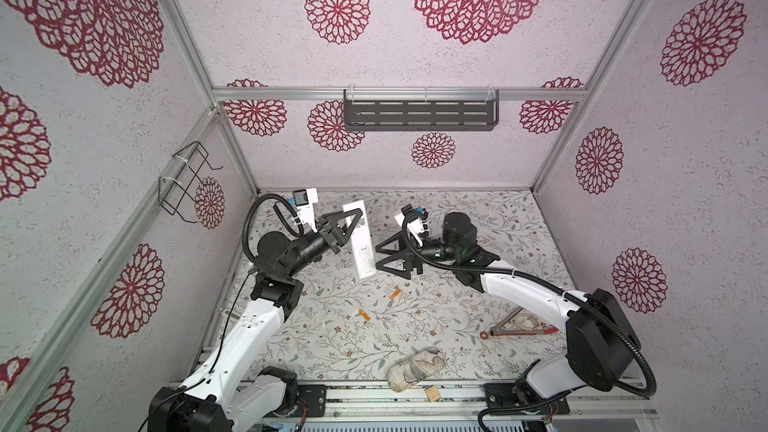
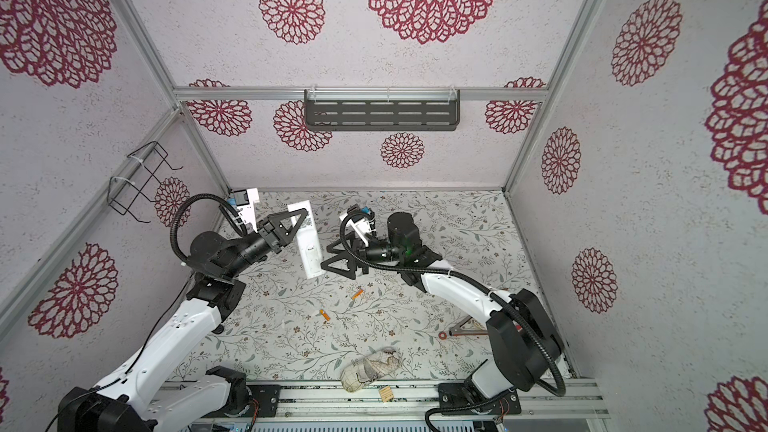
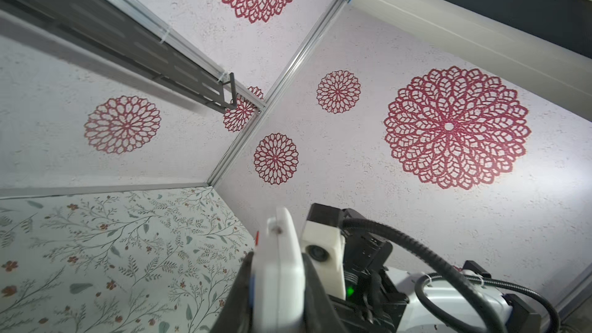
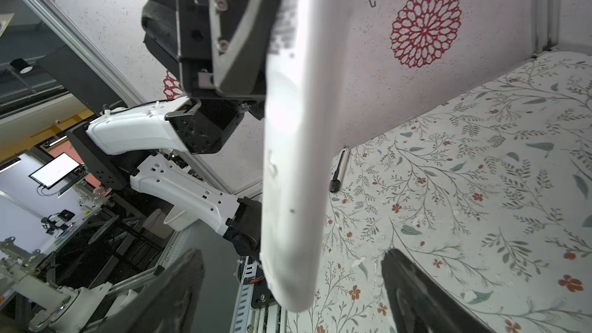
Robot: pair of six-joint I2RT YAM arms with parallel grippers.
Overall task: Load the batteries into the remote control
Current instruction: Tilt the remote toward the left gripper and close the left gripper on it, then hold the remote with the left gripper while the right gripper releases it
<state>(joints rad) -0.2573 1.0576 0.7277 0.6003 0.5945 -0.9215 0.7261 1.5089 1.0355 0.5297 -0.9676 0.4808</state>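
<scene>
Holding the remote control (image 1: 359, 238) clear of the flowered table (image 1: 449, 305), toward the back of the work area, slanted, with its QR-sticker back facing up in both top views. Pinching it across its upper half with the left gripper (image 1: 354, 220), narrowly set and clamped on the white body. Reaching just short of its lower end with the right gripper (image 1: 377, 257), spread wide. In the right wrist view, showing a clear gap between each dark finger (image 4: 179, 293) and the remote, so apparently touching nothing.

Leaving the batteries (image 1: 395, 294) lying loose on the table, near each other and nearer the front edge than the remote. Leaving a beige cloth bundle (image 1: 415, 367) and a red-brown ring-ended tool (image 1: 515, 330) farther out, untouched.

Probably working on the opening step: readying the battery cover, seemingly not yet off, though hard to tell for sure. Next, likely calling for closing the right fingers on the cover end and holding the remote there while regripping with the left, then fetching a battery.
</scene>
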